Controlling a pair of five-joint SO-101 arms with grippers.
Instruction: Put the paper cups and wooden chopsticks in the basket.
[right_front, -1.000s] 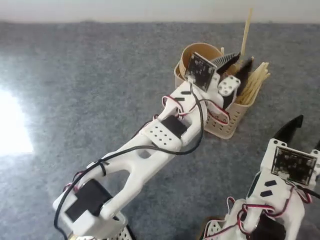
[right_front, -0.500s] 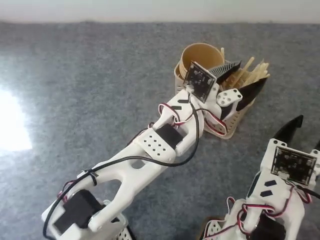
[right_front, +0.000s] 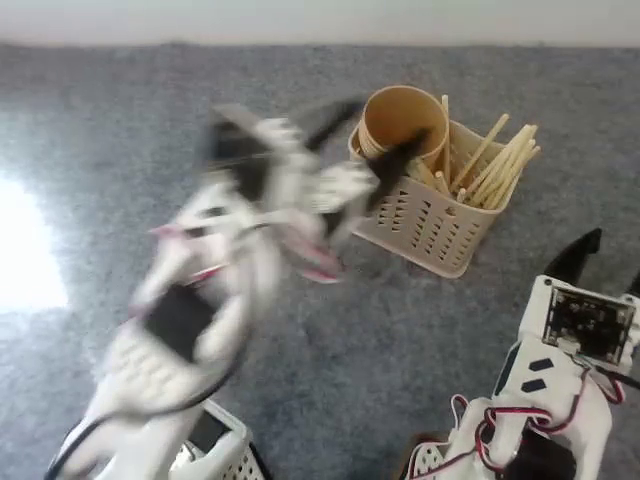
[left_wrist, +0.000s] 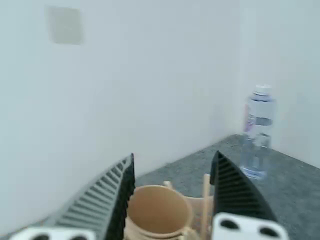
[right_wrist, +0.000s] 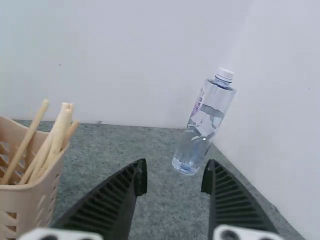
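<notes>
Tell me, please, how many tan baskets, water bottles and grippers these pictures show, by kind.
tan basket: 1
water bottle: 1
grippers: 2, the left gripper and the right gripper
Total: 4

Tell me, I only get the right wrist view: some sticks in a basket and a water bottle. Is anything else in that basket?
Observer: Yes. The high view shows a paper cup standing in the basket beside the wooden chopsticks.
Operator: Where is the other arm?
Observer: The left gripper hangs by the cup end of the basket.
Operator: Is it holding something?
Observer: No. The left wrist view shows it open, with nothing between its fingers.
</notes>
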